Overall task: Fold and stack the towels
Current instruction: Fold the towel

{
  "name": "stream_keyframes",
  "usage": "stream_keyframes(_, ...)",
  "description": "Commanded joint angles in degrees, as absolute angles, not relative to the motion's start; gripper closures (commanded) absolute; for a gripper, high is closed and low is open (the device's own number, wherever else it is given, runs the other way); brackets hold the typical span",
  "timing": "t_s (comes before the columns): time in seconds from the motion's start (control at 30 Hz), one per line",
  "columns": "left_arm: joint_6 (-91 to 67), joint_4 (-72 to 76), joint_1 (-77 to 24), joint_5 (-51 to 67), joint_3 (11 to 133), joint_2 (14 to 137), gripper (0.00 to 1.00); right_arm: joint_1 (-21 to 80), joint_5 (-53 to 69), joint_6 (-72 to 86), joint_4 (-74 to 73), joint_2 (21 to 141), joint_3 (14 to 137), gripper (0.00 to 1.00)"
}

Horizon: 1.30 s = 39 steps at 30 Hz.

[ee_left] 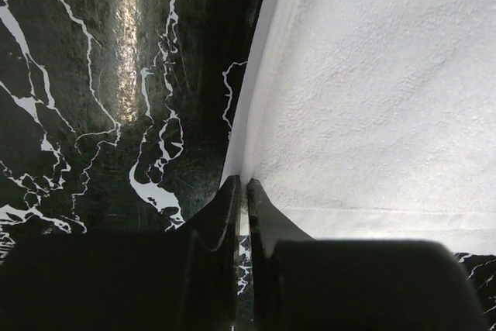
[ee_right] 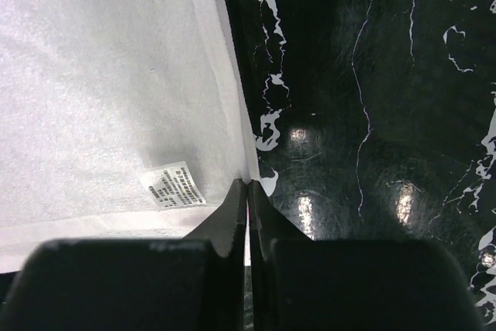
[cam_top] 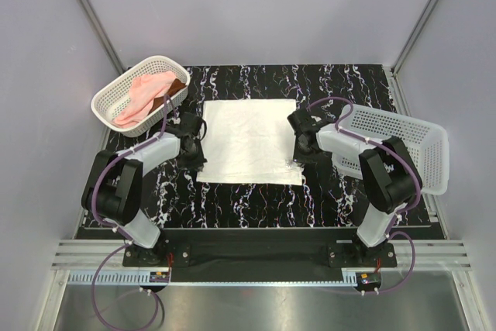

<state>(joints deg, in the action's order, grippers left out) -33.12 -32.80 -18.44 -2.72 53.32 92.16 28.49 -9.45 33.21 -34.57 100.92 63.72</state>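
The cream-white towel (cam_top: 249,141) lies spread flat on the black marbled table (cam_top: 256,199), roughly square, its four edges straight and its near edge facing the arm bases. The left gripper (cam_top: 200,163) sits at this towel's near-left corner. In the left wrist view its jaws (ee_left: 242,185) are pressed almost together, with the towel's left edge pinched in the thin slit between them. The right gripper (cam_top: 298,162) sits at the near-right corner. In the right wrist view its jaws (ee_right: 246,184) are closed on the towel's right edge, just beside a small printed label (ee_right: 173,185) sewn near that corner.

Bare table runs along the towel's near and far edges and in a narrow strip on either side. Beyond the towel's far-left corner an oval white basket (cam_top: 105,102) holds the pale pink towel (cam_top: 143,97), crumpled, with the rust-brown towel (cam_top: 177,87) showing beneath it. A rectangular white basket (cam_top: 403,141) stands off the towel's right side, behind the right arm.
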Motion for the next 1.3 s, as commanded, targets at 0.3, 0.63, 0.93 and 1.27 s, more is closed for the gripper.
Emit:
stream_keyframes(0.3, -31.8, -38.0, -19.4, -7.5, 59.6, 89.7, 1.0, 29.0, -7.9, 29.2, -39.8, 97.5, 69.0, 1.0)
stream_keyframes(0.63, -32.0, -43.1, -19.8, -4.0, 62.2, 85.3, 1.0, 28.9, -1.2, 26.4, -47.0, 92.2, 69.8, 1.0)
stream_keyframes(0.93, -31.6, -39.6, -19.9, -5.5, 55.5, 89.1, 1.0, 28.9, 5.9, 28.9, -33.8, 89.5, 57.0, 1.0)
stream_keyframes(1.27, -29.4, -49.6, -19.9, -9.8, 67.6, 86.8, 1.0, 28.9, 2.9, 24.9, -45.8, 87.5, 71.3, 1.0)
